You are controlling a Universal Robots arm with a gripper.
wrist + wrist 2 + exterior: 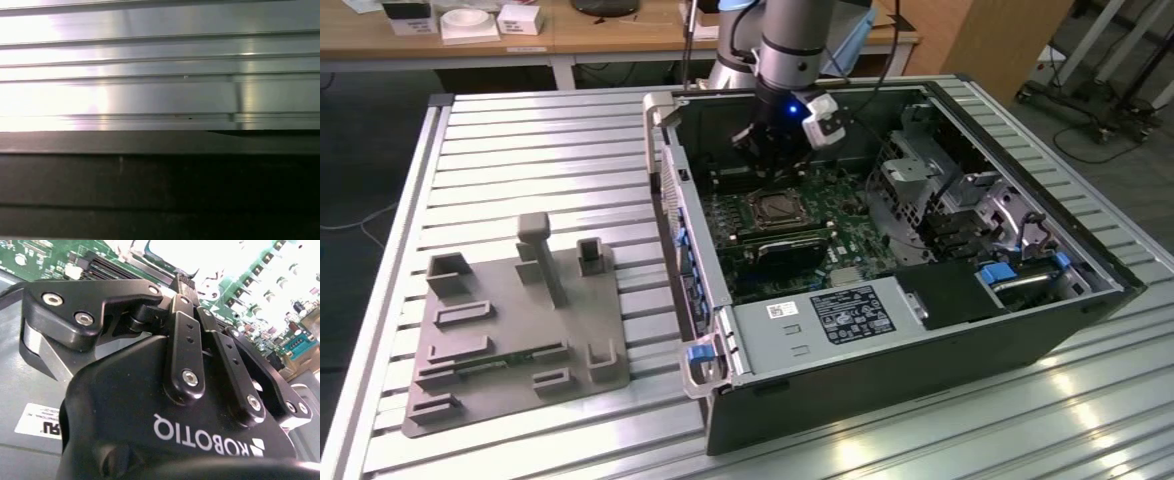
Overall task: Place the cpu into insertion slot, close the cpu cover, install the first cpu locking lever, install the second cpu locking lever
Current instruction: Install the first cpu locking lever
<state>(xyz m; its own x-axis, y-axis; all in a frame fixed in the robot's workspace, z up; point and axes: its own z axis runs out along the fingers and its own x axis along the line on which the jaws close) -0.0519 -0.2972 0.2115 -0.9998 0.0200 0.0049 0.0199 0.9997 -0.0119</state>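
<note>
Socket first, since every step turns on it. In the exterior view it lies flat on the green board, a square with a bright silver rim and a dark middle. It sits at about six o'clock from the gripper, near it but apart.

The gripper hangs over the board inside the open computer case. It is shut; whether it is carrying anything, I cannot tell. In the second wrist view the gripper is matte black links with shiny screw heads, and the board lies beyond (much of it washed out by glare).

Whether the chip already lies in the socket is too small to tell, and the same goes for the cover and the levers. My judgement is that none of the four steps can be counted as done.

The case is black sheet metal. At five o'clock from the socket sits a grey box with a black label. The table is ribbed aluminium. On it, at eight o'clock from the case, lies a dull grey moulded holder with posts and pockets.
</note>
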